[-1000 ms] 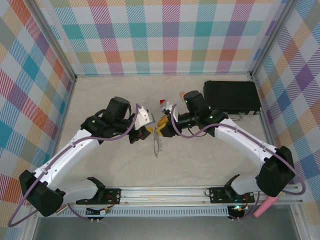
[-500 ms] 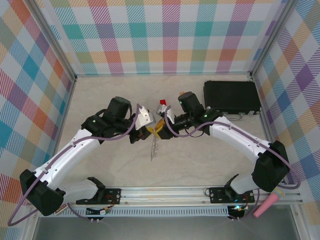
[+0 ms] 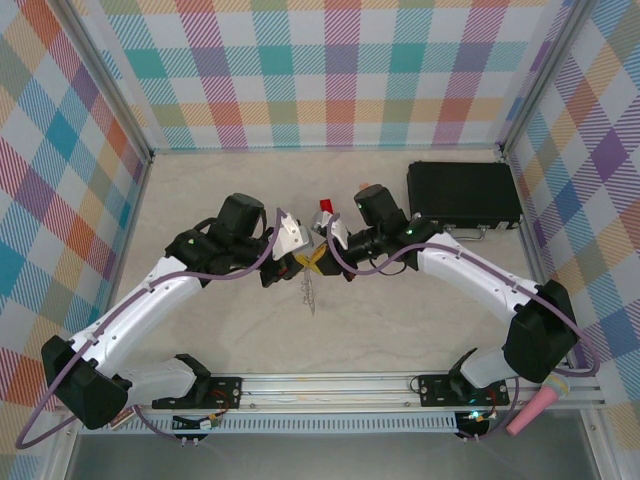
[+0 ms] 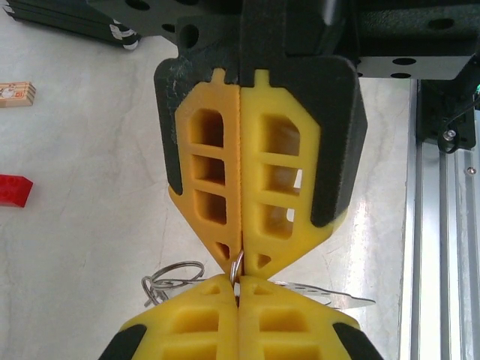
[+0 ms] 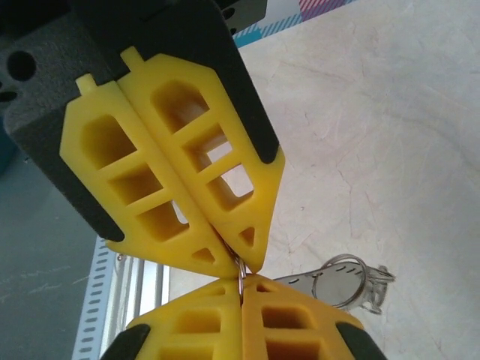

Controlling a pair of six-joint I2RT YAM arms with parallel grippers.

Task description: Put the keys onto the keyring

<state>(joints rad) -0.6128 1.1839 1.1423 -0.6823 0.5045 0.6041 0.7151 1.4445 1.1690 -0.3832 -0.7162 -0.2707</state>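
Note:
The keyring (image 3: 310,290) hangs edge-on as a thin grey strip between the two arms above the table. In the left wrist view its flat grey body (image 4: 330,294) and wire loops (image 4: 169,277) show behind the yellow fingers. My left gripper (image 3: 298,264) (image 4: 240,285) and right gripper (image 3: 321,258) (image 5: 241,283) meet tip to tip. Both are shut on the same thin wire loop (image 4: 238,264) (image 5: 241,271) of the keyring. The keys are hidden.
A red block (image 3: 325,206) (image 4: 15,190) and a small tan block (image 4: 16,94) lie on the table just behind the grippers. A black case (image 3: 463,195) sits at the back right. The aluminium rail (image 3: 330,385) runs along the near edge.
My right gripper has shifted slightly down and has shut on the wire loop. The hanging keyring has risen a little. The left gripper stays shut in place.

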